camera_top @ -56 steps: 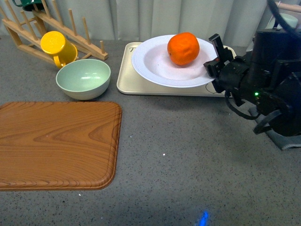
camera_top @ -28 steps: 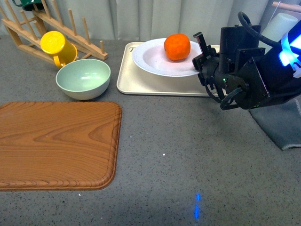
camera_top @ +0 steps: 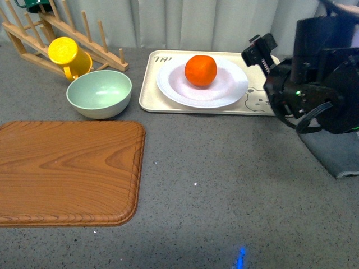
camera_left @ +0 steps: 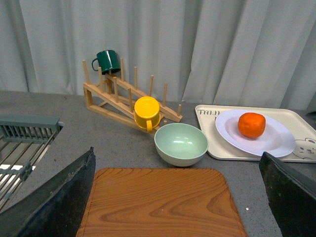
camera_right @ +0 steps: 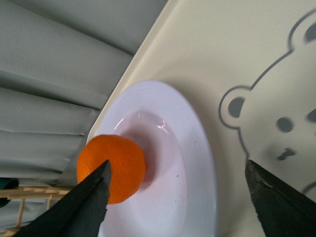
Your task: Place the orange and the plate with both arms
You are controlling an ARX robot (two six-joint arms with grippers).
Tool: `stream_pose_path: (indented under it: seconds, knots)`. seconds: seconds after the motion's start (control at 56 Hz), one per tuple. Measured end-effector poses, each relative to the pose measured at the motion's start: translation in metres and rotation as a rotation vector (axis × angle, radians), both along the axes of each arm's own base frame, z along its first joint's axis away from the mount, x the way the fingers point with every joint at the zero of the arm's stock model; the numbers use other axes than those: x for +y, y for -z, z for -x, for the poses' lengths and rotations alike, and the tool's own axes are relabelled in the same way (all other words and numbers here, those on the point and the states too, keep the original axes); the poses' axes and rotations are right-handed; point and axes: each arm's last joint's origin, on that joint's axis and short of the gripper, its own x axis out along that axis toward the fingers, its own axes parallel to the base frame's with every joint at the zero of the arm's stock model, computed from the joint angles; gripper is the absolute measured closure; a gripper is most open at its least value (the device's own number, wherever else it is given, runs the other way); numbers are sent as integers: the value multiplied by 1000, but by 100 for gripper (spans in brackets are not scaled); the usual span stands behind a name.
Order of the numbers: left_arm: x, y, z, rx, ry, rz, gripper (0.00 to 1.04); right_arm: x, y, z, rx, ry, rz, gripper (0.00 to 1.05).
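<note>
Right pincer (camera_top: pixel 259 49) spread wide, empty, beside plate (camera_top: pixel 233 89).

Even soft light, sharp focus

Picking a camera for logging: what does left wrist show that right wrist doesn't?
Left wrist only: full view of the green mug on the wooden rack, yellow mug, green bowl, wooden board.
Right wrist only: close view of the tray's bear print.
Both: orange on the plate, tray, curtain.
</note>
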Motion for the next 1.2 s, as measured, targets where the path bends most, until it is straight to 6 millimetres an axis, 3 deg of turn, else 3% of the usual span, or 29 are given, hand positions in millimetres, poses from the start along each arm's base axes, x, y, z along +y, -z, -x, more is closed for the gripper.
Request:
stream_pose_path:
  seconds: [0.054,0.286,0.411,0.518,0.589,0.661,0.786,1.071,1.143,1.196]
  knots:
    - [0,0,0,0,0,0,6,-5,-14,10,-36,15,93,7]
    - [0,0,0,0,0,0,6,-28,-55,67,-76,15,573,9]
    - [0,0,0,0,0,0,6,-38,-76,104,-118,5,738,9]
    - [0,0,0,0,0,0,6,-50,-102,164,-221,23,905,9]
    - [0,0,0,0,0,0,6,-53,-105,193,-242,8,980,9]
    - [0,0,0,0,0,0,6,-56,-105,236,-257,-49,1071,9]
    - [0,0,0,0,0,0,6,-65,-114,265,-380,-98,958,30]
    - [0,0,0,0,0,0,6,-80,-117,287,-396,-77,910,82]
    - [0,0,0,0,0,0,6,-84,-118,293,-398,-75,908,101]
    - [0,0,0,0,0,0,6,-89,-119,296,-409,-97,902,103]
